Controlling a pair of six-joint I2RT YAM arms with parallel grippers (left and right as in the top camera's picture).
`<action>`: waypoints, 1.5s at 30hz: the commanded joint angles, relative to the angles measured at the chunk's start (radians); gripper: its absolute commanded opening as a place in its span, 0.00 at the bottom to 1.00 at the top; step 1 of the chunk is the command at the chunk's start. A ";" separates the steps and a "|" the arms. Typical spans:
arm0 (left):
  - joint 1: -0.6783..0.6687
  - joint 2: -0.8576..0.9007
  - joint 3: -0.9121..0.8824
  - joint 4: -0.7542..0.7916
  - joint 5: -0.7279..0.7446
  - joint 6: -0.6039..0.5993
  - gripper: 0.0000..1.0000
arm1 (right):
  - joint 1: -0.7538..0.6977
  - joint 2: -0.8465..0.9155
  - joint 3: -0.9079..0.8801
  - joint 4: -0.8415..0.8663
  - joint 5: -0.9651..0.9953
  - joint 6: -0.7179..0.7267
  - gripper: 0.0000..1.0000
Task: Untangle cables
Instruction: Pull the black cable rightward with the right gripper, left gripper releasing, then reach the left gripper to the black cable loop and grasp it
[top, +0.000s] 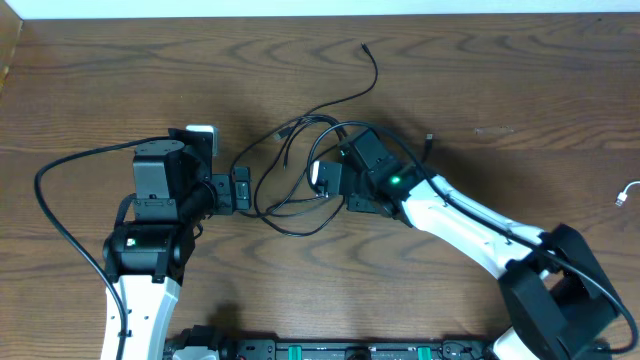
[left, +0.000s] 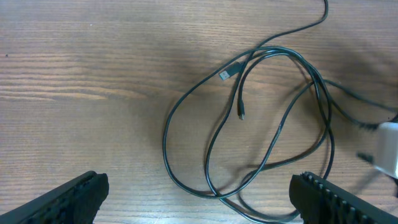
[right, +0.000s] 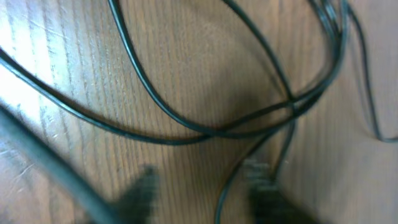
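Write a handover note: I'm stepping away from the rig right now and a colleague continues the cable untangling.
Left gripper: wide open, empty, facing the tangle.
Right gripper: low over the tangle, view blurred; a black strand runs between its jaws, grip unconfirmed.
Black cables: looped over each other in the middle of the table, one end trailing toward the far edge.
White cable: apart, at the overhead view's right edge.
Done: white cable lies clear of the black ones.
Left: black loops cross; separate them.

A robotics lab workbench: two white-and-black jointed robot arms, left (top: 140, 300) and right (top: 462, 218), over a brown wood-grain tabletop (top: 100, 80), a black rail with green connectors (top: 330, 351) behind their bases.
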 joint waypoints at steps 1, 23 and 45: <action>0.004 -0.005 0.022 -0.003 0.005 -0.005 0.98 | -0.003 0.014 0.010 0.005 0.029 0.064 0.01; 0.004 -0.005 0.022 -0.003 0.004 -0.005 0.98 | -0.203 -0.251 0.010 -0.008 0.056 0.590 0.01; 0.004 -0.005 0.022 -0.003 0.004 -0.005 0.98 | -0.407 -0.742 0.010 0.077 0.222 0.691 0.01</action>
